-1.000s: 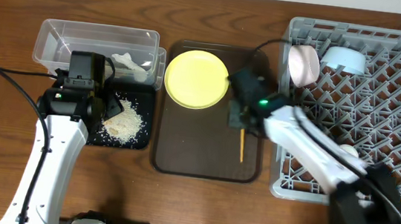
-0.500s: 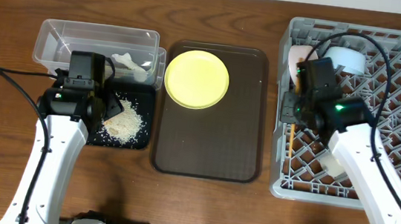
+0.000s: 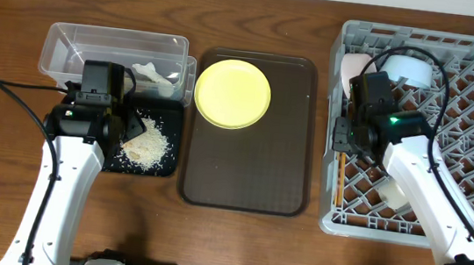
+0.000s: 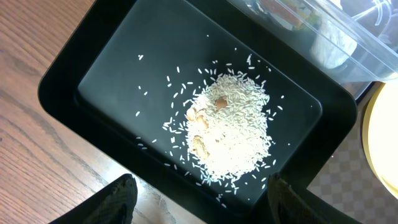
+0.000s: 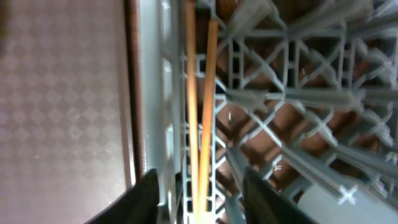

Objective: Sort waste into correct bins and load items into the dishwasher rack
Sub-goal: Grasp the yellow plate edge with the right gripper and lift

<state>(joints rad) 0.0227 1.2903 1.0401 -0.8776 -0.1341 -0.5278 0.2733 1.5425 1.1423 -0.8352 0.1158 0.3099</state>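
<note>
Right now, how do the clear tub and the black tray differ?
The clear tub is see-through; the black tray is opaque. The clear tub holds crumpled tissue; the black tray holds rice grains. Both are rectangular and sit left of the brown serving tray.

No text, label, brand or number can be read anywhere.

Chopsticks (image 3: 341, 173) in rack (image 3: 459, 38), plate (image 3: 233, 93) on tray (image 3: 246, 176)
</note>
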